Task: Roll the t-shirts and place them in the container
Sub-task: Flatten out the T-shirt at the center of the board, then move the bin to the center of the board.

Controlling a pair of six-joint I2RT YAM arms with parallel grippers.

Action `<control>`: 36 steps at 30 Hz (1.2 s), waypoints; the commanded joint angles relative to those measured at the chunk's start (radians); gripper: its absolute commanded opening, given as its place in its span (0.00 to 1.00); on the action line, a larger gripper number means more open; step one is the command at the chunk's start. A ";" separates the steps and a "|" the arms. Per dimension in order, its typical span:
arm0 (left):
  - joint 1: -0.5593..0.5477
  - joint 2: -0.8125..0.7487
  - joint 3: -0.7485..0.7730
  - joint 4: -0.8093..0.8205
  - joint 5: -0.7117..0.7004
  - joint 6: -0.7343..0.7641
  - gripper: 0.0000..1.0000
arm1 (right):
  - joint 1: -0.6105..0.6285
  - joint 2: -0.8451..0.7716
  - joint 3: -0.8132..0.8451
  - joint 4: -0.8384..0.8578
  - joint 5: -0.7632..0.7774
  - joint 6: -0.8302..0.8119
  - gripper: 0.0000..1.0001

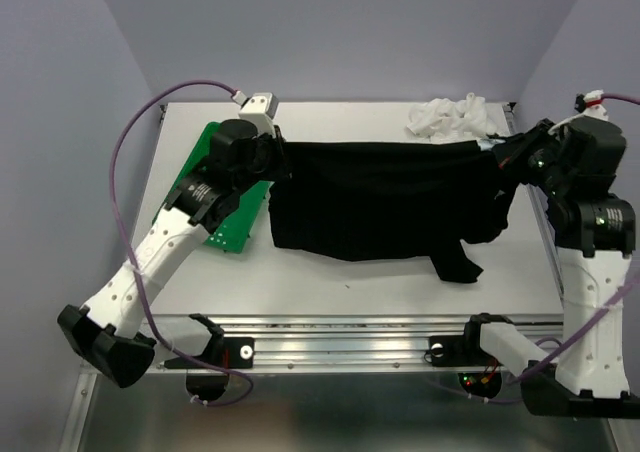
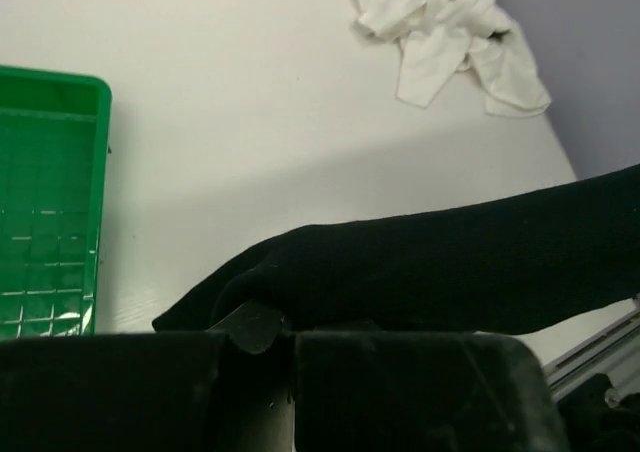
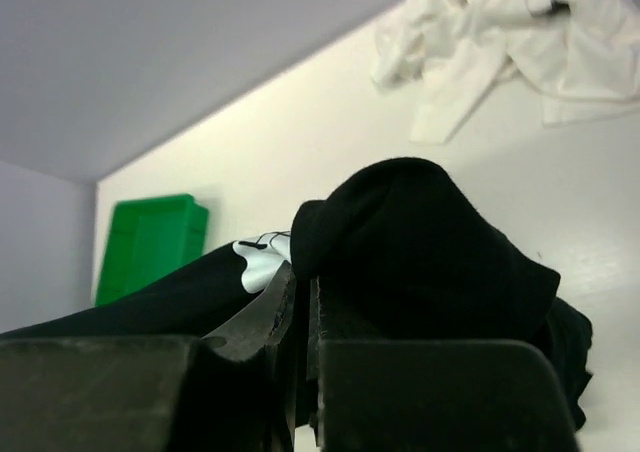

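White table [image 1: 350,292] carries the black t-shirt [image 1: 380,197], stretched near its far edge with left gripper [image 1: 280,160] and right gripper [image 1: 497,152] each clamped on a corner. The white t-shirt [image 1: 450,117] lies crumpled in the far right corner. A shallow pinch might slip, bunching the cloth.

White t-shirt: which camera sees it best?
The left wrist view: the white t-shirt lies crumpled, big and clear, nearly whole. The top view shows it whole but small. The right wrist view cuts its top off.
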 commanded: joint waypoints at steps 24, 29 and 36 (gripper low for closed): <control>0.024 0.303 -0.142 0.021 -0.069 -0.130 0.67 | -0.007 0.079 -0.648 0.168 -0.047 -0.005 0.70; 0.015 0.169 -0.293 -0.034 -0.104 -0.221 0.70 | -0.007 -0.076 -0.788 0.117 -0.110 0.063 0.68; 0.003 0.016 -0.510 -0.185 -0.170 -0.392 0.72 | -0.007 -0.181 -0.857 0.072 -0.123 0.106 0.68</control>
